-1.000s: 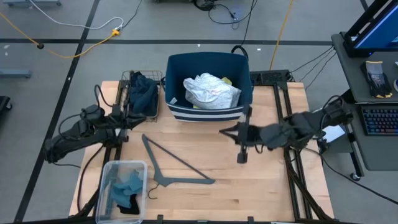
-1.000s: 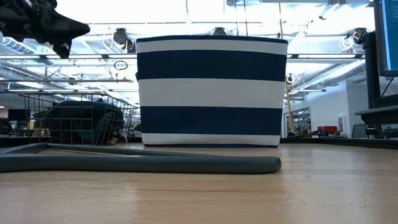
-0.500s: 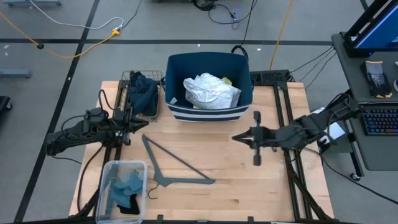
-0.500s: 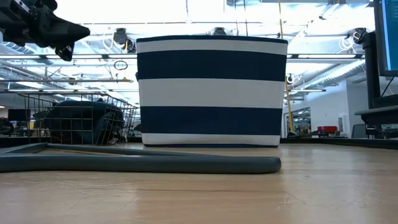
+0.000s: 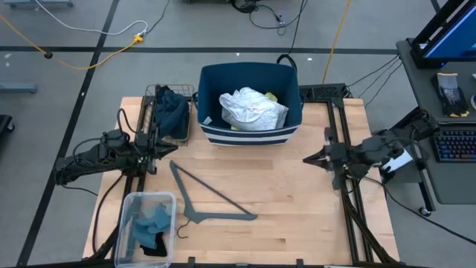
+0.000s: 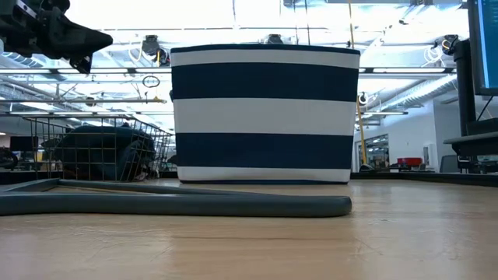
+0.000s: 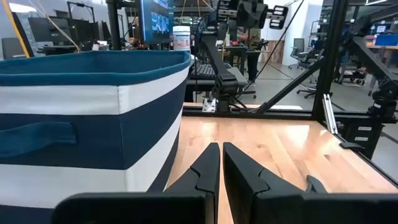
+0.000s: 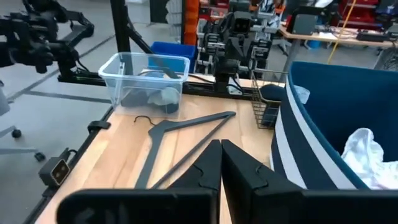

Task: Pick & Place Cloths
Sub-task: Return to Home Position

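Seen from above, three containers stand on the table [image 5: 297, 212]: one blue bin [image 5: 210, 85] at the far middle, one wire basket [image 5: 151, 100] just beside it on the left, and one clear box [image 5: 130, 205] at the near left corner. One white shirt [image 5: 253, 109] lies crumpled in the bin, its long axis across it, with a yellow cloth [image 5: 271, 96] peeping out behind. One dark cloth [image 5: 172, 112] lies lengthwise in the basket, far to near. Teal cloths [image 5: 152, 219] and a black cloth [image 5: 152, 244] lie in the box. One grey hanger [image 5: 212, 195] lies between the containers, hook toward the box. The left gripper [image 5: 165, 147] hovers by the basket, the right gripper [image 5: 309, 159] over the table's right part.

From table height, the hanger bars the foreground before the bin and basket.

Each wrist view shows that arm's fingers [image 7: 205, 168] [image 8: 208, 162] pressed together, holding nothing.
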{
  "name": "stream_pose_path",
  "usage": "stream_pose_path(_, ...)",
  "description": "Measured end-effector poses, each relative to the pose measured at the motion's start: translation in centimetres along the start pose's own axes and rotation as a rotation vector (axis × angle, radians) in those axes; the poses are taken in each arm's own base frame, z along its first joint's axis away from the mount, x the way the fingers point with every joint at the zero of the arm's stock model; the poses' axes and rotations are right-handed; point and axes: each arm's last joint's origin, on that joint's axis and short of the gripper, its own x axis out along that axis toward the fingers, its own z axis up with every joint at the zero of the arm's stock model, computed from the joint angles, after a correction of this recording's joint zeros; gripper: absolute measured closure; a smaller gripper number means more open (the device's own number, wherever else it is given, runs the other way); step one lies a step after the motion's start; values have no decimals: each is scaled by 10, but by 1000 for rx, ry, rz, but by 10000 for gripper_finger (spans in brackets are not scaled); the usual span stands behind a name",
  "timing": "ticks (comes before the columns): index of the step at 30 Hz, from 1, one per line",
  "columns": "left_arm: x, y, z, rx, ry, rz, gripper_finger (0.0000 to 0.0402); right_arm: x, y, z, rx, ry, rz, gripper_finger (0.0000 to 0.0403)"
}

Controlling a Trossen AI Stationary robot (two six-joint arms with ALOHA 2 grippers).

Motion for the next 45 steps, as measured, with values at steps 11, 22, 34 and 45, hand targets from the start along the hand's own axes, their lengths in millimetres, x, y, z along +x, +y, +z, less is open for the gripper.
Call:
stream_pose_path(11, 0, 0, 0, -60, 1, -1, 380, -24, -10, -43, -6, 18, 99, 399)
stream_pose_path(22, 0, 0, -9, -168, 94, 6, 380, -2, -2, -90, 21, 113, 159, 399)
stream_pose_path(34, 0, 0, -9, 78, 89, -5, 380, -3, 0, -114, 60, 65, 278, 399)
stream_pose_path(45, 0, -3, -6, 101, 60, -94, 380, -17, -7, -131, 99, -22, 279, 399)
